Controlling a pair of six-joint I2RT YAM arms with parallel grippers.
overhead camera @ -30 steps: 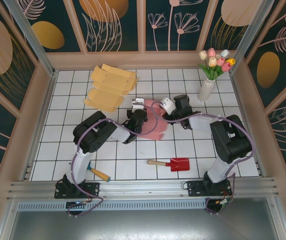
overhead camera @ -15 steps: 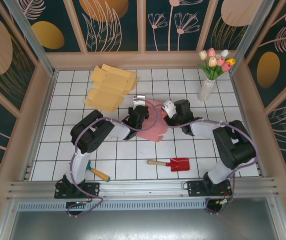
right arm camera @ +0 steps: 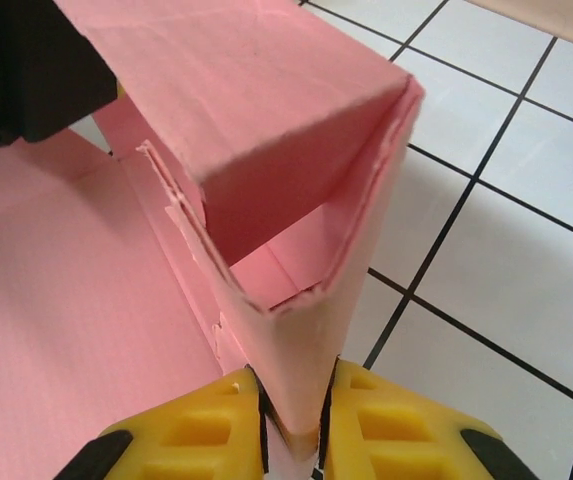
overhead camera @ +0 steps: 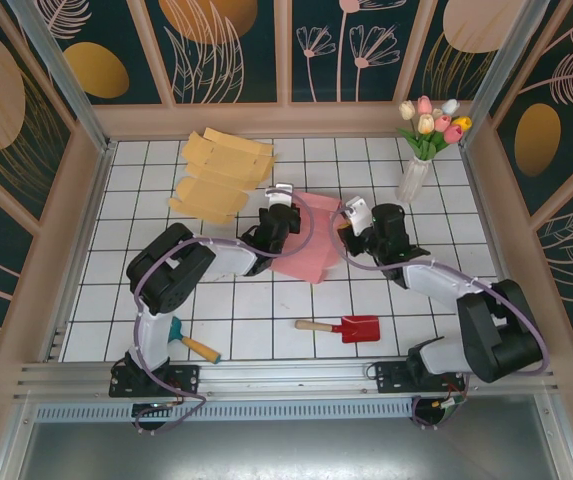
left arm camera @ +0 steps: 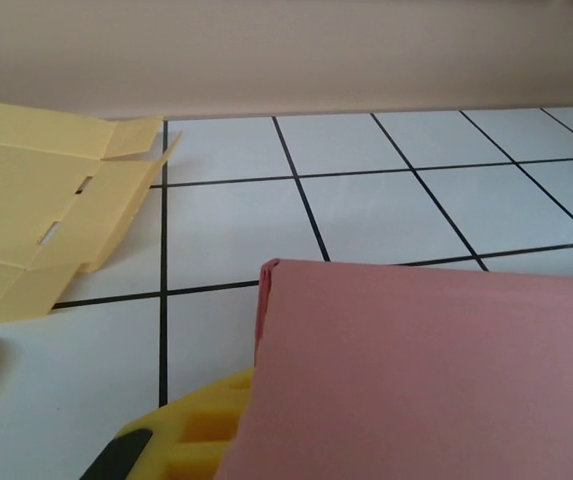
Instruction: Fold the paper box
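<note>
Two claws hold the pink paper box (overhead camera: pixel 306 238), which lies on the tiles just beside the stack of yellow cardboard blanks (overhead camera: pixel 221 175), on that stack's right-arm side and slightly nearer the arm bases. The left gripper (overhead camera: pixel 282 204) is closed, seemingly on the box edge nearest the stack. The right gripper (right arm camera: pixel 294 402) pinches a raised side wall at the edge nearest its own arm, its fingers (right arm camera: pixel 211 420) tight against thin card. The box looks light, thin and easily creased, and stiff only along its scored folds, so a hard tug would likely buckle or tear it. The safest holds are wall edges close to a crease, with both grips moving together.
</note>
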